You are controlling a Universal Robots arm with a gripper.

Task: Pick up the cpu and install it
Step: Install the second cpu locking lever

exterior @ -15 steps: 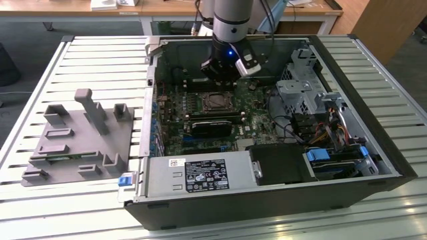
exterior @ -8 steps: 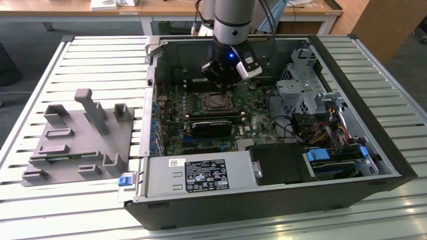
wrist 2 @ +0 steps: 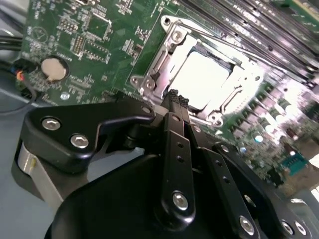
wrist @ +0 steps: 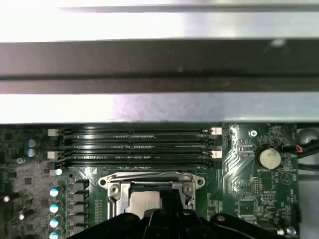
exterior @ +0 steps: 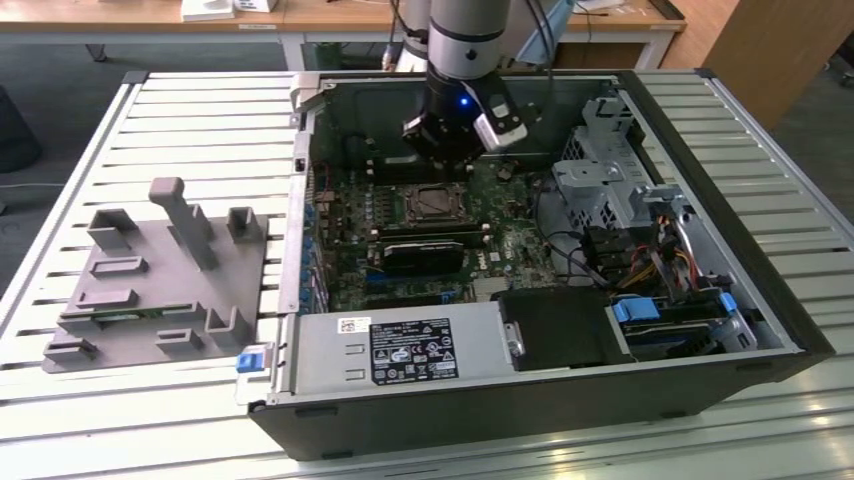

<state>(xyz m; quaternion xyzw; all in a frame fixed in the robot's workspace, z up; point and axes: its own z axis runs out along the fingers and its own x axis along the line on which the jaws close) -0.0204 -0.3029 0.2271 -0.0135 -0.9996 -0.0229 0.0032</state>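
Observation:
The cpu [wrist 2: 204, 79] lies flat in the motherboard socket, its pale silver top framed by the metal socket bracket [wrist 2: 167, 37]. In the first wrist view the cpu [wrist: 142, 201] is partly hidden behind the black fingers. In the exterior view the socket [exterior: 434, 203] sits mid-board inside the open computer case [exterior: 747, 300]. My gripper [wrist 2: 175, 97] hangs just above the socket's edge, fingertips pressed together with nothing between them. It also shows in the exterior view, where the gripper [exterior: 442, 168] is just behind the socket.
Memory slots [wrist: 134, 144] run beside the socket, and a coin battery [wrist: 269, 158] sits on the board. A dark block [exterior: 427, 250] lies in front of the socket, a power supply [exterior: 400, 350] at the case front, a drive cage [exterior: 601, 180] on the exterior view's right. A grey fixture plate [exterior: 160, 290] lies outside the case.

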